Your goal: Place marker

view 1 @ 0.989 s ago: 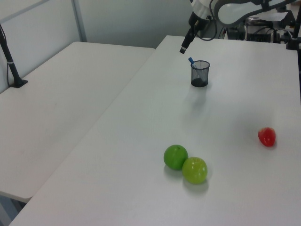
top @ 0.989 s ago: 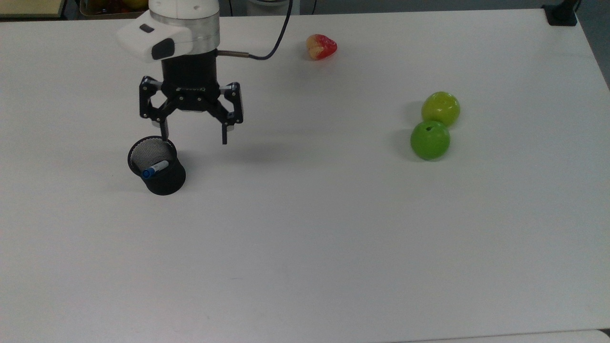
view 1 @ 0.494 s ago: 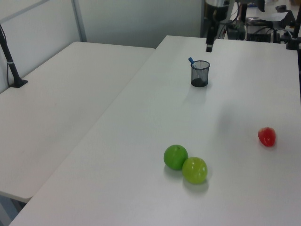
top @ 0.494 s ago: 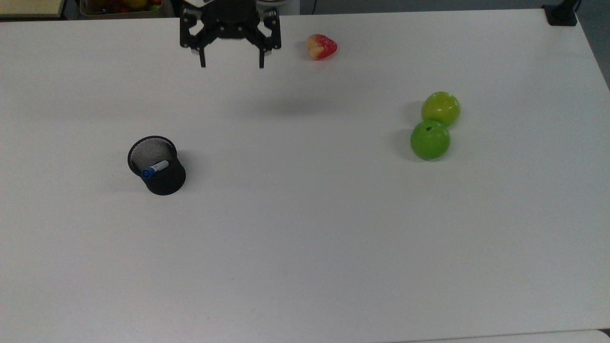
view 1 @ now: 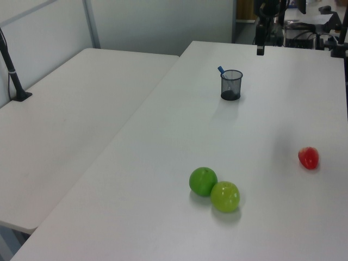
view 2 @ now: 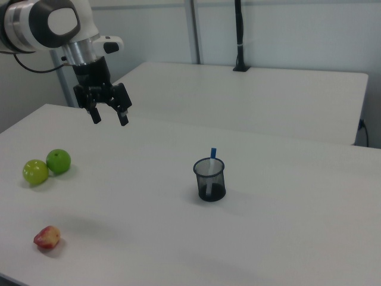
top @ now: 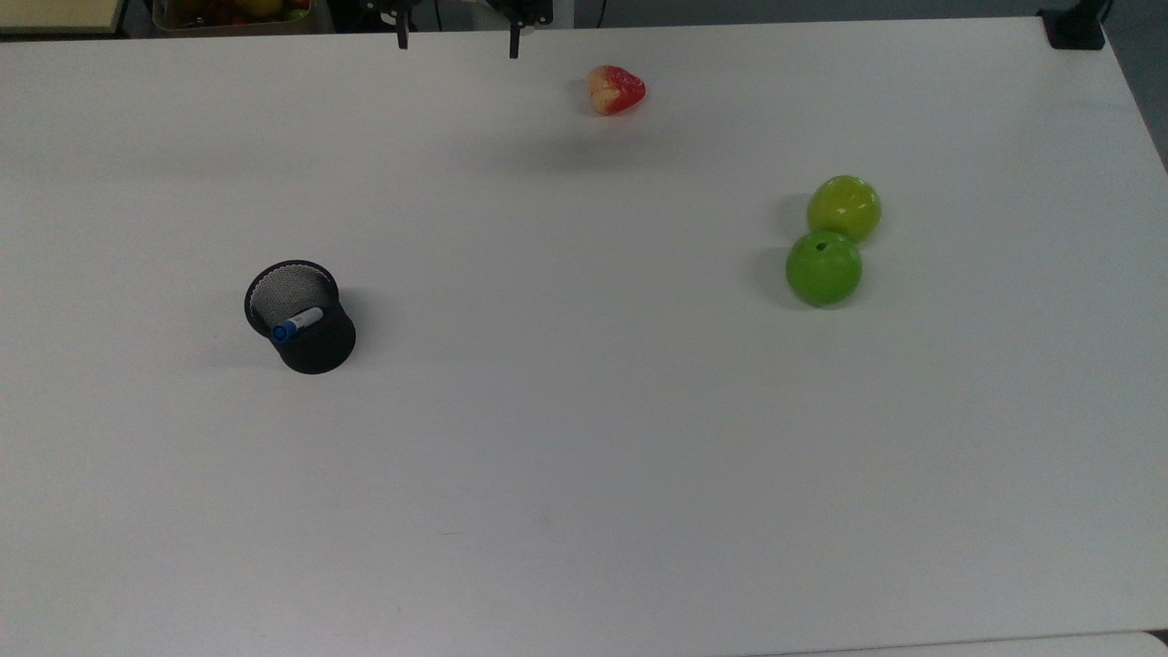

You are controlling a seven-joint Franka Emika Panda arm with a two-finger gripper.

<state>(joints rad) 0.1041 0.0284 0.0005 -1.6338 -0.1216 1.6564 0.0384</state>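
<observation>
The marker (top: 297, 324) stands tilted inside a black mesh cup (top: 310, 339) on the white table, its blue end poking over the rim (view 2: 213, 153) (view 1: 221, 69). The cup (view 2: 209, 179) (view 1: 231, 85) stands upright. My gripper (view 2: 109, 117) hangs open and empty high above the table, far from the cup. In the top view, my gripper (top: 456, 44) shows just its two fingertips at the upper edge. In the left view the gripper (view 1: 260, 48) hangs behind the cup near the table's far end.
Two green apples (top: 824, 267) (top: 844, 209) touch each other at the top view's right. A red and yellow fruit (top: 615, 89) lies near the far edge, right of my fingertips. A second white table (view 1: 70, 109) adjoins in the left view.
My open gripper has risen and drawn away from the cup toward the top view's upper edge and right. The marker and cup have stayed put.
</observation>
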